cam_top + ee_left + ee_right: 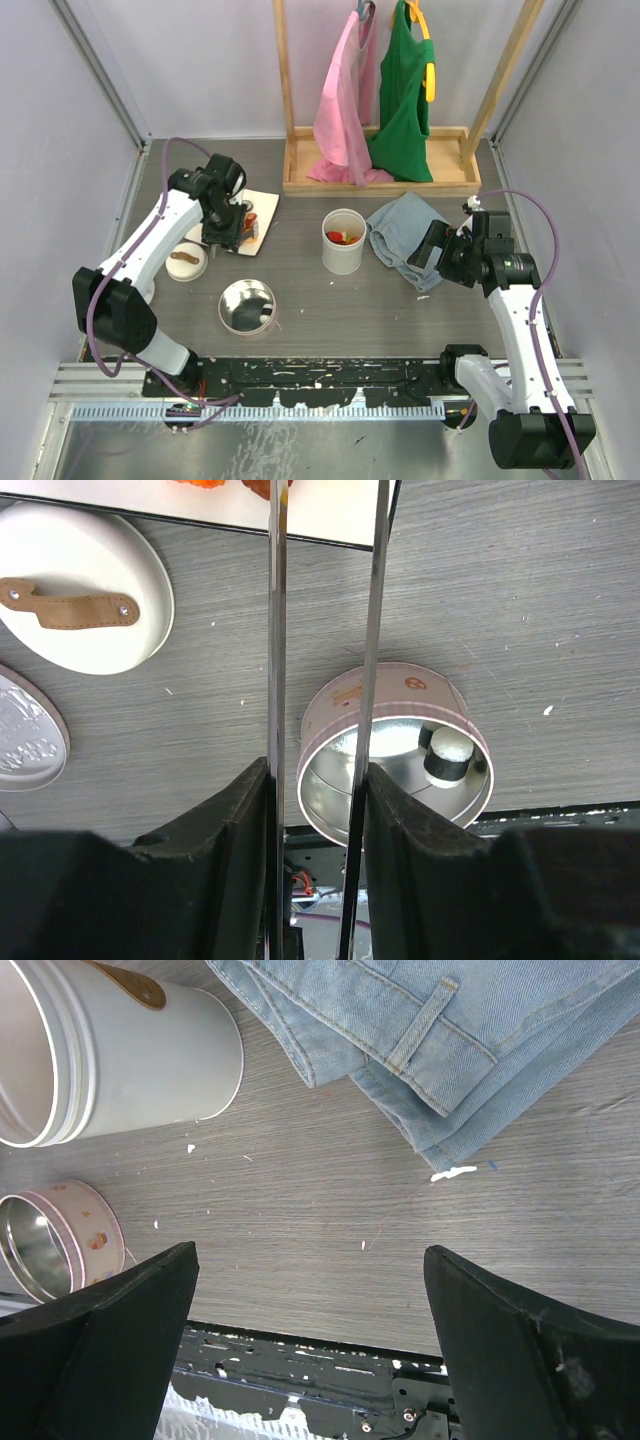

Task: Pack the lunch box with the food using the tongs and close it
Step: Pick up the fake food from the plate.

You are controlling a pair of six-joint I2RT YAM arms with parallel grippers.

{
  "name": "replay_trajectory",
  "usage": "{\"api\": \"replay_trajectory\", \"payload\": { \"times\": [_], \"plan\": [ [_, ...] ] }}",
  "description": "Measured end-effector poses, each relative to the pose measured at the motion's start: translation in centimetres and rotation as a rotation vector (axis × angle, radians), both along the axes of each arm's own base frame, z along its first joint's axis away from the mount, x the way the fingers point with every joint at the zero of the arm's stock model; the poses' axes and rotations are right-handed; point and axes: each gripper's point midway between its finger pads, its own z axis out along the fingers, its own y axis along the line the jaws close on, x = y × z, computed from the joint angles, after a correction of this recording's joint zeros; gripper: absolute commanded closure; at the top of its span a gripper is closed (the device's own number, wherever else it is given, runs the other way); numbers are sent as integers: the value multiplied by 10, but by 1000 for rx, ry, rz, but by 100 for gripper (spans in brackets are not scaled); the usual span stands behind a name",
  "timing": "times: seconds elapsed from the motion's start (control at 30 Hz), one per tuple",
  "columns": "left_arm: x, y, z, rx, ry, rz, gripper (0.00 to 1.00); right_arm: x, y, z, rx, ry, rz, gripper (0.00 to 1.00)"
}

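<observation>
Holds tongs [277, 630] in L gripper [315, 780], black fingers [215, 860] pressing on both metal arms from outside; arms squeezed partway, nearly parallel w/ a narrow gap between. Reaches w/ tong tips over white plate [330, 510] at far L of table; tips run off top edge of L wrist view & sit hidden under gripper in top view, so can't tell whether any food is pinched. Shows 2 orange food pieces [262, 485] on plate right by tong arms. Finds lunch box [343, 258], a white cylinder, upright & uncovered near table centre, well apart from plate, w/ red & orange bits [345, 236] already inside. Finds white lid [85, 600] w/ brown leather strap flat on table just beside plate, on near side. Sees round pink tin [430, 690], shiny inside, open side up, nearer arm bases, w/ 1 small black-&-white item [447, 758] in it; part of a silver embossed disc [25, 740] at L edge of L wrist view. Holds R gripper [310, 1250] spread fully wide, nothing between fingers [110, 1350], above bare tabletop [330, 1200], near folded jeans [450, 1040], R of lunch box. Has wooden rack [375, 185] at far edge w/ pink garment [345, 110] & green garment [403, 100] hanging.
</observation>
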Motion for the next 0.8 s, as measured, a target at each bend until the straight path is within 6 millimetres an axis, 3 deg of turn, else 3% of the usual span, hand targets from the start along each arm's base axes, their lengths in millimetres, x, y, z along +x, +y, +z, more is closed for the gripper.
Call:
{"api": "replay_trajectory", "payload": {
  "times": [0.8],
  "plan": [
    [-9,7,-7,6,26,6,64,1,0,2,0,-11,0,0]
  ]
}}
